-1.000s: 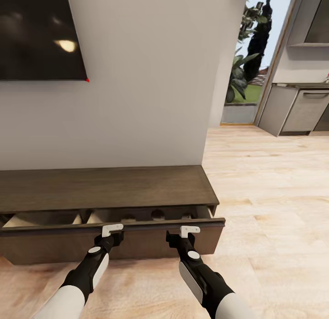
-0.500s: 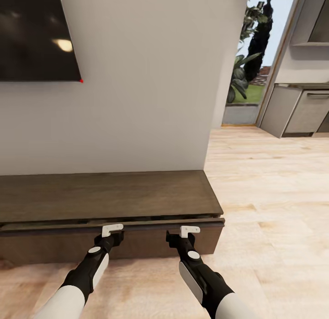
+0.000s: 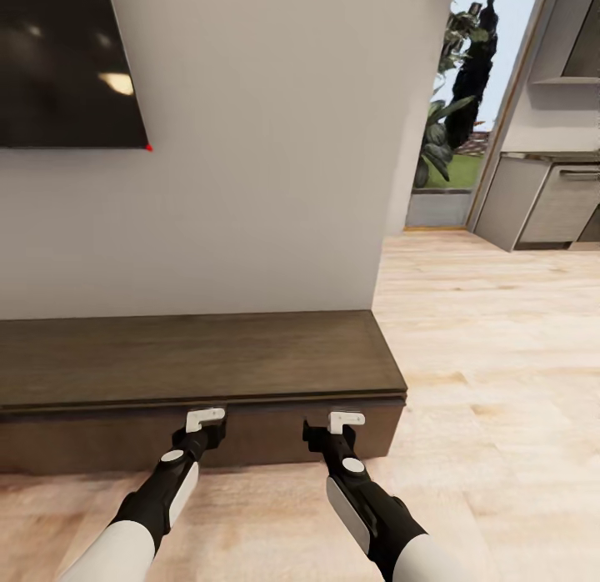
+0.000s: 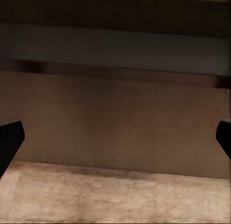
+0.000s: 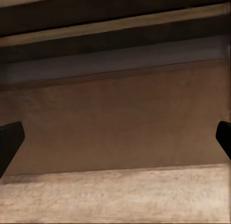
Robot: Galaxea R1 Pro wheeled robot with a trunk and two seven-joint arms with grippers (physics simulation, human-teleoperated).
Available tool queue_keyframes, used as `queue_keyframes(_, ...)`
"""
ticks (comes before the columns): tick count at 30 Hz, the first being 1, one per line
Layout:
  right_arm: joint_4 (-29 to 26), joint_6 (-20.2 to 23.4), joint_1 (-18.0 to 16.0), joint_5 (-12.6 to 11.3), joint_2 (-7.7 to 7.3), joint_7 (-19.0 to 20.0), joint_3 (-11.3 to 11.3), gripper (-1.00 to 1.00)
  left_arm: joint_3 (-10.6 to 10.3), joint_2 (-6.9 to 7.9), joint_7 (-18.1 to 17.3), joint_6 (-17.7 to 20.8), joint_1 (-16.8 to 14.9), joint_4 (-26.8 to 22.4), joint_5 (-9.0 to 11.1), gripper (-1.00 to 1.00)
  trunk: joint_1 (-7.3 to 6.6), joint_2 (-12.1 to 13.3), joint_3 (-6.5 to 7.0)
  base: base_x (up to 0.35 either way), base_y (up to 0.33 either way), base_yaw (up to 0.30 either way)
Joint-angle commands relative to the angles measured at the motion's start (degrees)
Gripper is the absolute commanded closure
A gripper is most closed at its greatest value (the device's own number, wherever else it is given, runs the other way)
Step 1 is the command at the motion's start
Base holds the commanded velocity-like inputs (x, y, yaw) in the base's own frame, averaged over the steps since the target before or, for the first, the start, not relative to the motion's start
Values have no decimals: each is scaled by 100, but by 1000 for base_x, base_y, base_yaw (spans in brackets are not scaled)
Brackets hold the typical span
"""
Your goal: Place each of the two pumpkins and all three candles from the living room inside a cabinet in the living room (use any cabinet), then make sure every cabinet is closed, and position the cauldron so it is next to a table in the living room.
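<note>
Matt dark-brown wood cabinet (image 3: pixel 200 357) (visible grain), pale wood-plank floor (image 3: pixel 500 357), glossy black screen (image 3: pixel 67 65), smooth matt wall (image 3: pixel 275 148)

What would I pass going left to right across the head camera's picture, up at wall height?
Dark screen → bare white wall → doorway with garden plants → grey kitchen units.

The room was evenly bright; a lamp glared off the dark screen (image 3: pixel 67 65), and both wrist views were dim and blurred.
</note>
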Motion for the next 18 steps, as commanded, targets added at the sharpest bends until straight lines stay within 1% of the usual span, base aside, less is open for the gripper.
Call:
queue_keyframes(1, -3, 5, -4, -31, 0, -38, 17, -100, 22, -6, 1, 34, 0, -12, -19, -100, -4, -2, -5, -243, 0, 0)
queue_keyframes(8, -3, 5, -4, -31, 0, -38, 17, -100, 27, -6, -6, 52, 0, -12, -14, -100, -4, -2, -5, -246, 0, 0)
queue_keyframes(11, -14, 26, -4, -31, 0, -41, 17, -100, 52, -4, -7, 182, 0, -14, -6, -100, -4, -2, -5, -310, 0, 0)
queue_keyframes(12, -41, 70, -4, -31, 0, -53, 17, -100, 79, 1, -7, 464, 0, -47, 1, -100, -4, -2, -5, -334, 0, 0)
queue_keyframes(14, -87, 159, -4, -31, 0, -64, 17, -100, 97, 4, -7, 794, -6, -69, 12, -100, -4, -2, -5, -336, 0, 0)
queue_keyframes(15, -184, 335, -4, -31, 0, -69, 17, -100, 106, 5, -5, 1094, -7, -153, 17, -100, -4, -2, -5, -337, 0, 0)
queue_keyframes(16, -382, 718, -4, -31, 0, -74, 17, -100, 113, 4, -1, 1527, -9, -351, 16, -100, -4, -2, -5, -338, 0, 0)
queue_keyframes(18, -597, 1151, -4, -31, 0, -82, 9, -100, 116, 7, 1, 1991, -9, -559, 14, -100, -4, -2, -5, -338, 0, 0)
